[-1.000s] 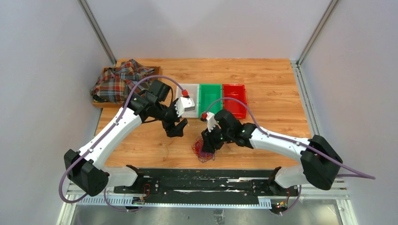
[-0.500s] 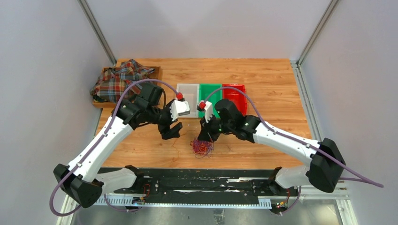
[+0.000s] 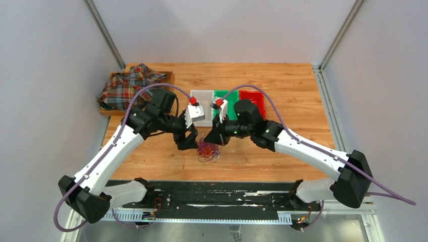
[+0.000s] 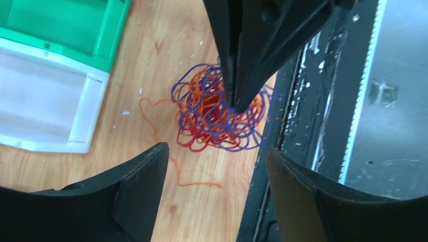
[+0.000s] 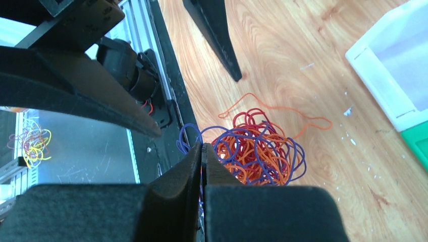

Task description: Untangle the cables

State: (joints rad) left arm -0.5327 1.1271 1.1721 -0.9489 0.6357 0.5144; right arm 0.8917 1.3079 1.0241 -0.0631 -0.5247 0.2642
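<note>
**Step in hand: first separation pull.**

1. Tool state. My right gripper has its fingers pressed flat together, tips well above the table at the edge of the cables. A purple loop appears to be pinched there; the tips hide the contact, but the cables hang from them, so I treat the hold as real. My left gripper is spread wide, both fingers clear of the clump and hovering over it.

2. Location. The cables hang from my right gripper as one loose tangle above the wooden table, between the two grippers, near the table's front edge and just short of the white bin and green bin.

3. Material notes. The strands are very thin, round and springy. Purple, orange and red loops cross many times, with no flat face to clamp. One loose orange tail wanders out over the wood and lies flat. The wood is smooth and varnished, with small white flecks, but the tangle hangs clear of it, so I judge that it will swing rather than stay put under a sideways pull.

4. Procedure, as I judge it.
   - Lower the left gripper onto a strand of a different colour from the one the right holds, on the far side of the tangle.
   - Close fully. Wire this fine slips out of a partial pinch.
   - Draw the grippers apart slowly and level, and watch for loops tightening into knots.
   - If the tangle travels whole, stop and re-grip. The loose orange tail is the easiest free end to start from.
</note>
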